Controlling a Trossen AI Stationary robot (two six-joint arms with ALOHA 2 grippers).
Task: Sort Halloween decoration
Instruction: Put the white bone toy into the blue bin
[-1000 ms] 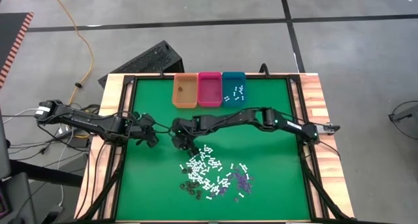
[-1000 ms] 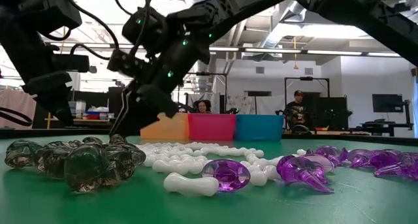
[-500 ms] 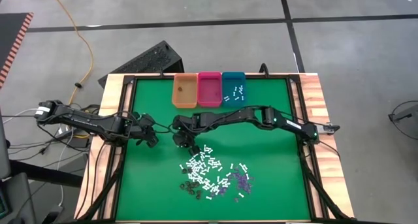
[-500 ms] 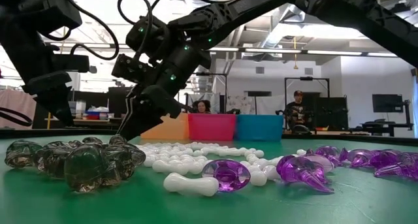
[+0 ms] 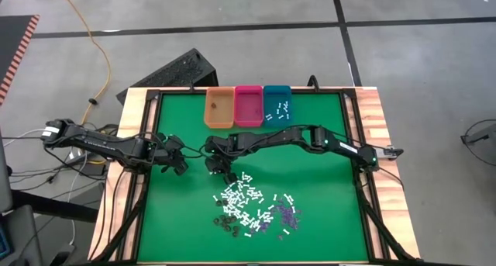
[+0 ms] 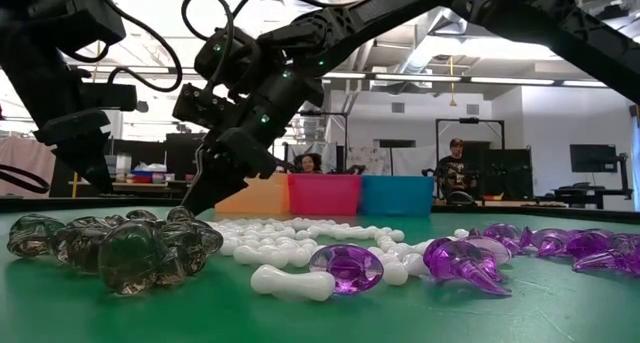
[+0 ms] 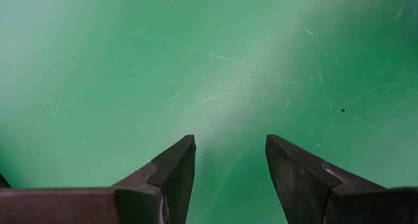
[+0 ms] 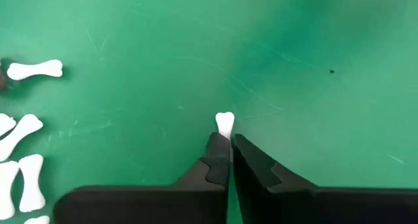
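R claw (image 8: pixel 228 142) clenched on a white bone (image 8: pixel 225 123) by its tip, just far-left of the pile (image 5: pixel 252 208). Thin grip, could slip en route to teal bin (image 5: pixel 277 103). L claw (image 7: pixel 228 165) released, idle at counter's left.

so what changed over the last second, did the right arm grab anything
The right gripper shifted slightly toward the table's left and far side at the upper left edge of the pile, and closed on a white bone piece, whose end pokes out past the fingertips. The left gripper stayed open over bare green mat; the pile and the three bins look unchanged.
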